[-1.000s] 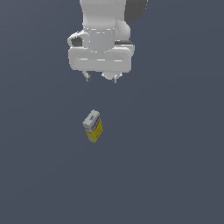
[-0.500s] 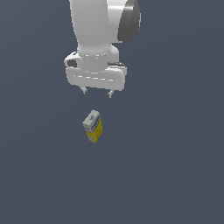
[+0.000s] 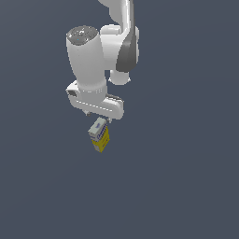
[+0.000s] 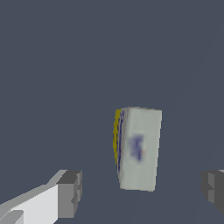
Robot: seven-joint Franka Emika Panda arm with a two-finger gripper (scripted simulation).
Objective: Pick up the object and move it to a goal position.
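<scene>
Down and toward the exterior view's left since a second ago: the white gripper (image 3: pixel 99 117), then well above the carton (image 3: pixel 100 136), now just over it, with the arm (image 3: pixel 88 65) swung into fuller sight. Carton itself unmoved on the dark grey floor (image 3: pixel 186 186).

Nearest the wrist camera, two grey fingertips (image 4: pixel 70 194), one at either side of the frame, spread wide apart and closed on nothing; the second pad (image 4: pixel 213 189) at the opposite edge. Between them, untouched by either, the carton (image 4: pixel 139 148): white-grey top face with blurred blue lettering turned to the lens, a sliver of yellow side showing along one edge. Clear floor visible between each pad and the carton's sides.

Farther off, in the exterior view, carton upright and slightly turned, pale upper part above a yellow lower part, resting on the floor directly below the white hand. Fingers themselves mostly hidden there behind the hand's body. Beyond, thick white links and a dark joint band rising out of the top of the frame.
</scene>
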